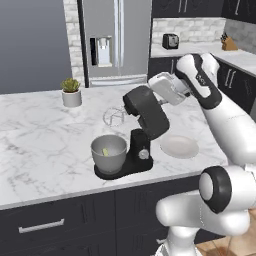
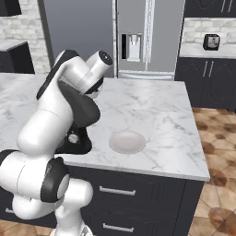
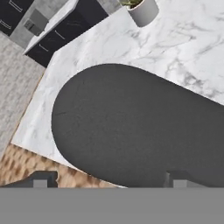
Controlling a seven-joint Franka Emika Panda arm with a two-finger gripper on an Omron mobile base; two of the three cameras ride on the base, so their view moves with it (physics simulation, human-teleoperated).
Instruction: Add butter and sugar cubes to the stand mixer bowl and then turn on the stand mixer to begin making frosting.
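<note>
Marble tabletop (image 1: 40,135) on a kitchen island, fridge behind, dark cabinets below. Black stand mixer (image 1: 145,122) sits near the front edge, head tilted up, wire whisk (image 1: 114,117) hanging clear of the bowl. Grey metal bowl (image 1: 108,153) rests on the mixer's base; a pale yellow lump of butter (image 1: 105,151) lies inside. No brown sugar cube can be made out in the bowl. White plate (image 1: 179,146) lies just beside the mixer, bare. Small potted plant (image 1: 71,92) stands well apart, toward the back.

Tool (image 3: 109,181) hovers just above the mixer's rounded head, fingers spread wide, holding nothing.

Judgement: loading looks done or nearly so; the step in hand is closing the mixer's head. Next move likely calls for pressing the head down over the bowl.
</note>
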